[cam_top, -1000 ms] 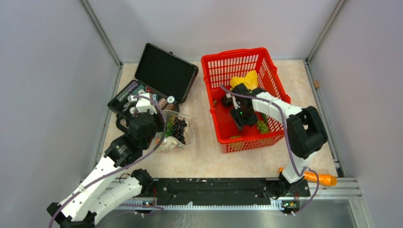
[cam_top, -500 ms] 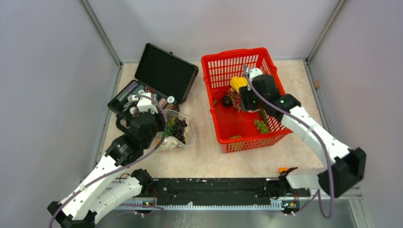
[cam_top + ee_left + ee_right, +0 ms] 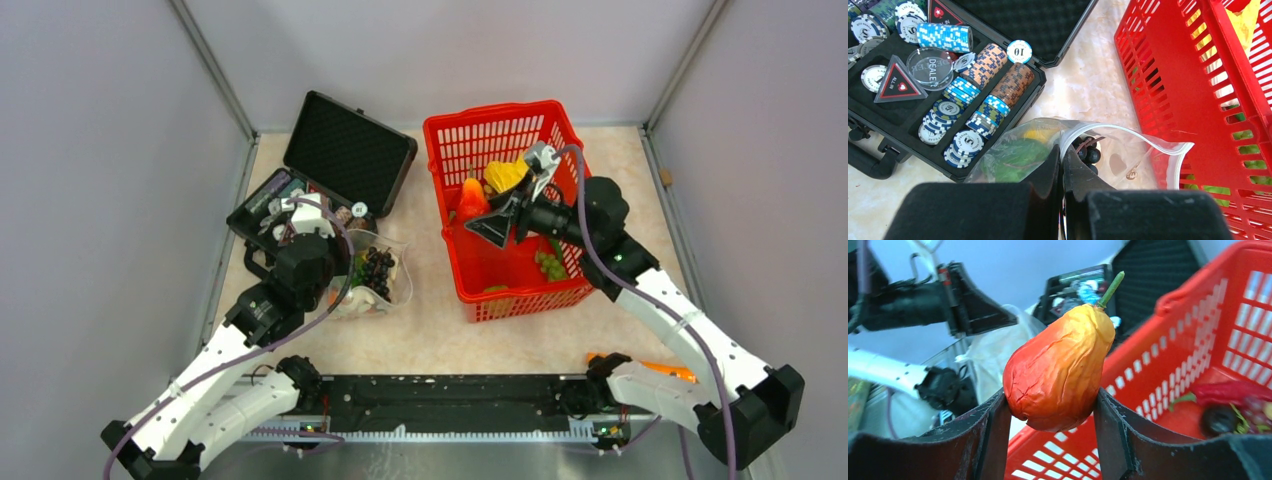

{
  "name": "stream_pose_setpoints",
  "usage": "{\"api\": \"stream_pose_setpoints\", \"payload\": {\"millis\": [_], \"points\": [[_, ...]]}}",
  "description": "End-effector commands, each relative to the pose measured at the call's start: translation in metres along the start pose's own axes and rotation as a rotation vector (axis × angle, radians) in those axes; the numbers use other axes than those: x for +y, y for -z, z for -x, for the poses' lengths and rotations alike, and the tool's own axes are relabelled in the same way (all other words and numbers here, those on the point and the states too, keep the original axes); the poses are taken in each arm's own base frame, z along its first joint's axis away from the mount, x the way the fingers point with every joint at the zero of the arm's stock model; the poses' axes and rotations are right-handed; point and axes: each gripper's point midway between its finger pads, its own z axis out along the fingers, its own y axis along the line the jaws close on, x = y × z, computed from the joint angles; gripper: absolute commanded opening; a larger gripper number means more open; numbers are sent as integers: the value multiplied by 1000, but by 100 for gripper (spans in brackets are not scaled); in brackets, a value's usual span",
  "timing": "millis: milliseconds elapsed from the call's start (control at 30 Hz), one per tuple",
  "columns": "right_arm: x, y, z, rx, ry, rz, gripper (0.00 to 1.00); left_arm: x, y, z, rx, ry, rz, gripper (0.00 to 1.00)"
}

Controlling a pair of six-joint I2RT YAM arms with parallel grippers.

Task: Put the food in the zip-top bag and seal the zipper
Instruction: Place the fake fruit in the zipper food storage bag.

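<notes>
Bench (image 3: 440, 340) room lies open between the red basket (image 3: 490, 110) and the zip-top bag (image 3: 398, 262), a short free lane for a carry across. The bag lies just beside the black case (image 3: 350, 150), with dark grapes (image 3: 376, 270) inside. Left pincer (image 3: 1061, 150) is clamped on the bag's lip by the zipper (image 3: 1148, 140), likely to hold the mouth agape. Right pincer (image 3: 1050, 397) grips an orange-red toy fruit (image 3: 1058, 370) over the basket, near its bag-side wall; that rim looks like the one edge to clear.

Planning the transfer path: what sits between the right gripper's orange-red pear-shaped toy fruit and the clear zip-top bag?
Top view: the red mesh basket's left wall, then a bare strip of pale tabletop.
</notes>
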Motion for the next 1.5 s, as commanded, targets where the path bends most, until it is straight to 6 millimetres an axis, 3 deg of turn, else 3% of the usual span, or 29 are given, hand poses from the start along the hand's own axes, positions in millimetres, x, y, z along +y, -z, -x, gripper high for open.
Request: {"api": "stream_pose_setpoints", "payload": {"millis": [0, 267, 433, 733, 1033, 1200, 1333, 1467], "points": [[52, -6, 9, 10, 71, 260, 31, -7, 0, 14, -43, 24, -27, 2], [84, -40, -45, 269, 138, 349, 32, -10, 0, 15, -43, 27, -38, 2], [103, -62, -68, 363, 169, 409, 32, -10, 0, 16, -43, 24, -36, 2], [107, -89, -112, 533, 198, 433, 32, -8, 1, 16, -44, 25, -33, 2], [103, -116, -114, 548, 201, 409, 36, -9, 2, 17, -47, 26, -37, 2], [99, -128, -121, 582, 199, 379, 55, -8, 2, 17, -45, 27, -32, 2], [107, -123, -125, 607, 215, 402, 65, -5, 4, 16, -50, 32, -23, 2], [109, -123, -115, 556, 216, 386, 72, -5, 3, 16, -48, 32, -24, 2]]}}
